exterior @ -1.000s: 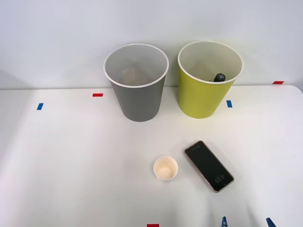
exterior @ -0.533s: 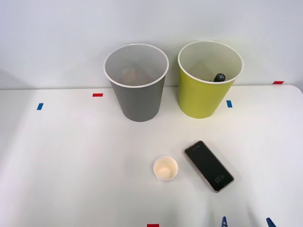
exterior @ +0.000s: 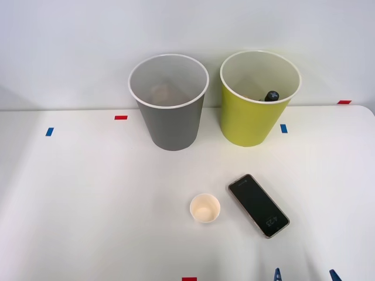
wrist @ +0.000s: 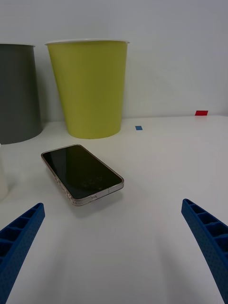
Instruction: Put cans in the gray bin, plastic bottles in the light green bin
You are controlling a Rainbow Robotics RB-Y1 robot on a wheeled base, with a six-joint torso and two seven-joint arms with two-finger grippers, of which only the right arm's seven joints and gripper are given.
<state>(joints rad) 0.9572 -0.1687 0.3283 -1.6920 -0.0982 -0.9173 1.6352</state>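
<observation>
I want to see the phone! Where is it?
In the front view, the phone lies flat on the white table, right of the small paper cup and in front of the light green bin.

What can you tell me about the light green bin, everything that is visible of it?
The light green bin is a tall round container, tapering toward its base, with yellow-green outer wall, thin white rim and pale inside; it looks like plastic. It stands upright at the far side of the white table, to the right of the gray bin, apart from it. Inside, a black-capped bottle leans against its wall. A phone lies on the table in front, not touching it.
</observation>
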